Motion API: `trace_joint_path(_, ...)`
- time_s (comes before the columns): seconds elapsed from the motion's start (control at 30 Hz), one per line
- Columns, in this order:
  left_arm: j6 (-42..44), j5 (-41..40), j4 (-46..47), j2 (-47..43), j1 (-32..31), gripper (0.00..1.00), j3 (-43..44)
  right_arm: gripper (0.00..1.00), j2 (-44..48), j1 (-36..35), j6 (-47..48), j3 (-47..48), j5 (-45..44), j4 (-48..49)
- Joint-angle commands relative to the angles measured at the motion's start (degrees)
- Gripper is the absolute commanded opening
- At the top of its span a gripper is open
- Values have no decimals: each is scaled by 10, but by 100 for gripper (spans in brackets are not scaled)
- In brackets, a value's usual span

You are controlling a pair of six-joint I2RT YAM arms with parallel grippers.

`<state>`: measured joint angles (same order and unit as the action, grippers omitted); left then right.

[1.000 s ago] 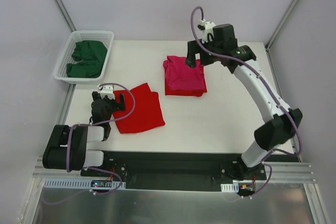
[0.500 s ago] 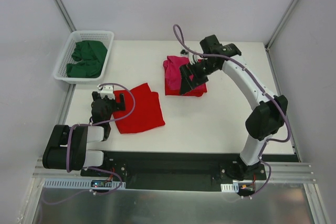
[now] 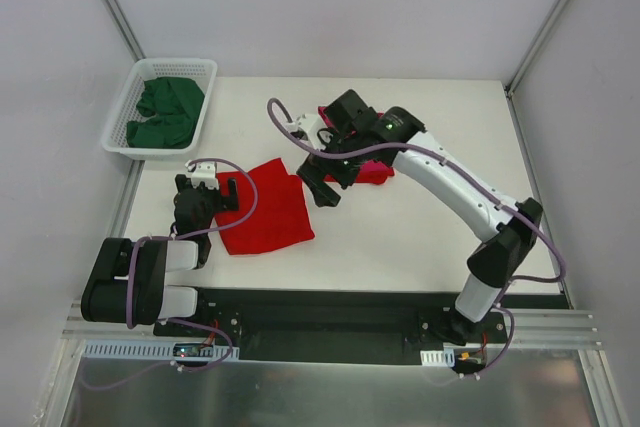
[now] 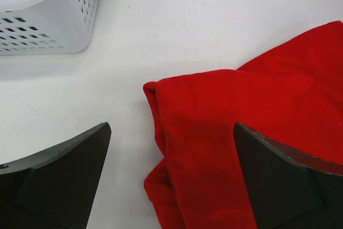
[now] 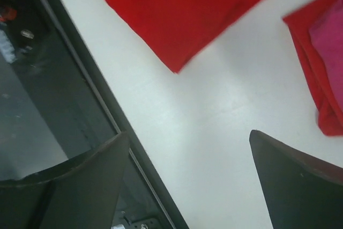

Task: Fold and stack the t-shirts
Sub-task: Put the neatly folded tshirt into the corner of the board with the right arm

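A bright red t-shirt (image 3: 262, 211), folded flat, lies at the table's front left; it also shows in the left wrist view (image 4: 241, 132) and the right wrist view (image 5: 182, 9). My left gripper (image 3: 208, 189) is open and low at its left edge (image 4: 171, 186), with the shirt's left fold between the fingers and nothing gripped. My right gripper (image 3: 320, 190) hangs open just right of the red shirt, above bare table (image 5: 187, 186). A folded magenta-pink t-shirt (image 5: 333, 36) rests on a red layer, mostly hidden under the right arm in the top view (image 3: 372, 173). Dark green t-shirts (image 3: 165, 112) lie in the basket.
The white lattice basket (image 3: 205, 97) stands at the back left corner, its wall near my left gripper (image 4: 48, 22). A black base plate (image 5: 32, 79) runs along the table's near edge. Walls close in the left, back and right sides.
My right arm swung from above the magenta-pink stack toward the front left and now hangs next to the red t-shirt. The left arm and the shirts have not moved.
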<state>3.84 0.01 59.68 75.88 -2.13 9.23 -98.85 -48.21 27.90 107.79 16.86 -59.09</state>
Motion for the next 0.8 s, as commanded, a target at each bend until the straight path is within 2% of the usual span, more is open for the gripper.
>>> trace_joint_path(0.0, -6, 18, 25, 2, 5, 99, 16, 96, 1, 12, 35, -73, -106, 33)
trace_joint_path(0.1, -10, 45, -13, 1, 16, 99, 38, 96, -25, 14, 36, -107, -127, 60)
trace_joint_path(0.13, -2, 63, -70, -42, 17, 99, 53, 96, -34, 15, 31, -109, -137, 65)
trace_joint_path(0.17, 13, 87, -279, -69, 18, 99, 140, 96, -55, 19, 20, -105, -144, 69)
trace_joint_path(0.2, 20, 110, -368, -84, 18, 99, 186, 96, -64, 23, 8, -100, -145, 71)
trace_joint_path(0.27, 10, 180, -472, -131, 31, 99, 286, 96, -81, 40, -24, -87, -129, 81)
trace_joint_path(0.3, -5, 238, -587, -139, 71, 99, 325, 96, -85, 46, -35, -79, -116, 85)
trace_joint_path(0.33, -18, 365, -638, -137, 94, 99, 367, 96, -93, 57, -42, -65, -102, 84)
trace_joint_path(0.37, -36, 433, -667, -135, 120, 99, 415, 96, -99, 64, -52, -44, -64, 80)
trace_joint_path(0.4, -70, 494, -693, -134, 175, 100, 427, 96, -114, 72, -76, -5, -37, 77)
trace_joint_path(0.43, -80, 584, -701, -133, 193, 99, 431, 96, -123, 85, -88, 16, -8, 74)
trace_joint_path(0.47, -78, 600, -713, -130, 211, 99, 430, 96, -134, 89, -98, 34, 38, 68)
trace_joint_path(0.57, -44, 578, -761, -109, 249, 99, 397, 96, -175, 94, -122, 62, 90, 79)
trace_joint_path(0.63, -23, 569, -775, -87, 258, 99, 374, 96, -179, 94, -145, 22, 102, 113)
trace_joint_path(0.77, -6, 581, -780, -58, 259, 99, 307, 96, -148, 88, -205, -90, 155, 243)
